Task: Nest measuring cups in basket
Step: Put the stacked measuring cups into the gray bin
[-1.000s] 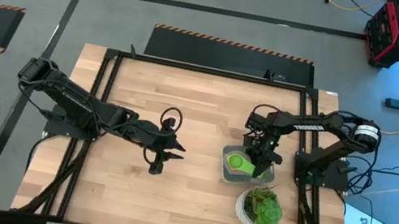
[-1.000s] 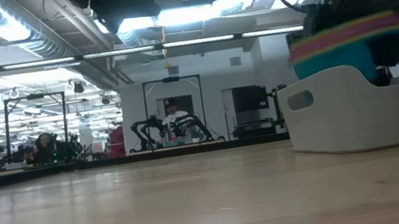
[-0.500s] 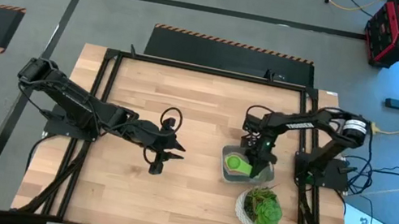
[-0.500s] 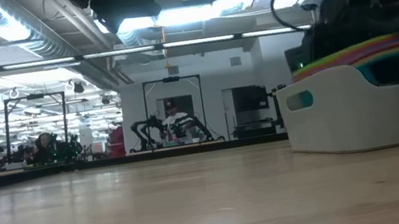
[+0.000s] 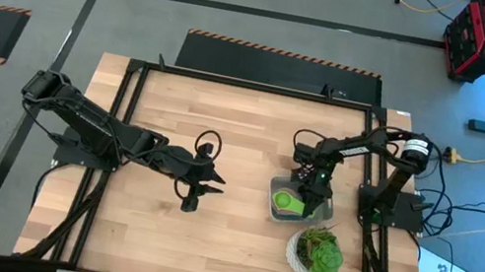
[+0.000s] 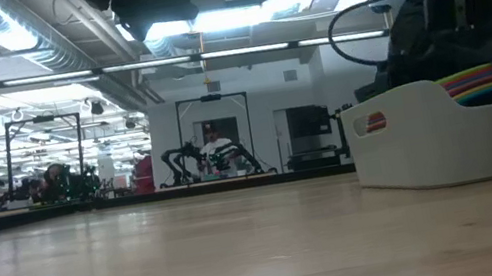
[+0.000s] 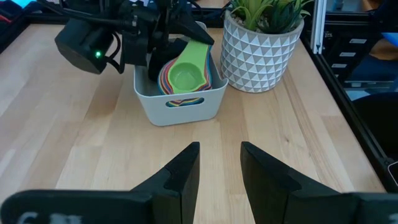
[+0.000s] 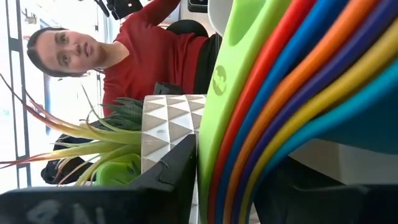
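Stack of measuring cups (image 7: 185, 76) lowered into basket (image 5: 300, 206), table's 3 o'clock; right gripper (image 5: 311, 192) apparently still pinching its handles. Next: release. Left gripper (image 7: 219, 163) spread, idle.

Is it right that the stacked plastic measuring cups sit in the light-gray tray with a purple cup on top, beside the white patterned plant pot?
Not quite: the top cup of the stacked plastic measuring cups is green, not purple, as the left wrist view shows. The cups do sit in the light-gray tray beside the white patterned plant pot.
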Action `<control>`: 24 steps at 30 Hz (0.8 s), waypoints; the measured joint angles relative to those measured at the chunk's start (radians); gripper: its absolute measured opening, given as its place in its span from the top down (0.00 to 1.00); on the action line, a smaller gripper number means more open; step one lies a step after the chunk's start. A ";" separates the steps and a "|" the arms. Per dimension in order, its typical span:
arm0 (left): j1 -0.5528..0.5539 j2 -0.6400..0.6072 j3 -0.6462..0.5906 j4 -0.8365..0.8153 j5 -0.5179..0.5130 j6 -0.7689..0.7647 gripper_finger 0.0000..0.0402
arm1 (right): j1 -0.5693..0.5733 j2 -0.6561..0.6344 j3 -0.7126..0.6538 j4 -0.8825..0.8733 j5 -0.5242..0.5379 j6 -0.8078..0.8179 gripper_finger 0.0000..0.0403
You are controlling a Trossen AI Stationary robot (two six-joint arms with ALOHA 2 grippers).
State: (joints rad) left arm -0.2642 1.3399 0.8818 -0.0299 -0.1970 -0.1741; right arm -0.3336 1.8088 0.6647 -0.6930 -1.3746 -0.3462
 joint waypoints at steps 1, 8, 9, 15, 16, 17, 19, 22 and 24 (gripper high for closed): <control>0.000 0.000 0.000 0.000 0.000 0.000 0.73 | 0.000 0.000 0.000 0.000 0.000 0.000 0.68; 0.000 0.000 0.000 0.000 0.000 0.000 0.73 | 0.000 0.001 0.000 0.000 0.001 0.002 0.68; 0.000 0.000 0.000 0.000 0.000 0.000 0.73 | 0.000 0.001 0.000 0.000 0.003 0.002 0.68; 0.000 0.000 0.000 0.000 0.000 0.000 0.73 | 0.000 0.001 0.002 0.003 0.013 0.024 0.68; 0.000 0.000 0.000 0.000 0.000 0.000 0.73 | 0.000 0.001 0.002 0.003 0.013 0.024 0.68; 0.000 0.000 0.000 0.000 0.000 0.000 0.73 | 0.000 0.001 0.002 0.003 0.013 0.024 0.68; 0.000 0.000 0.000 0.000 0.000 0.000 0.73 | 0.000 0.001 0.002 0.003 0.014 0.024 0.68; 0.000 0.000 0.000 0.000 0.000 0.000 0.73 | 0.000 0.001 0.001 0.002 0.016 0.023 0.68; 0.000 0.000 0.000 0.000 0.000 -0.001 0.73 | 0.000 0.001 0.001 0.002 0.017 0.023 0.68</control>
State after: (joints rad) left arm -0.2646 1.3399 0.8818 -0.0299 -0.1970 -0.1749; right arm -0.3332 1.8099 0.6659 -0.6907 -1.3579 -0.3229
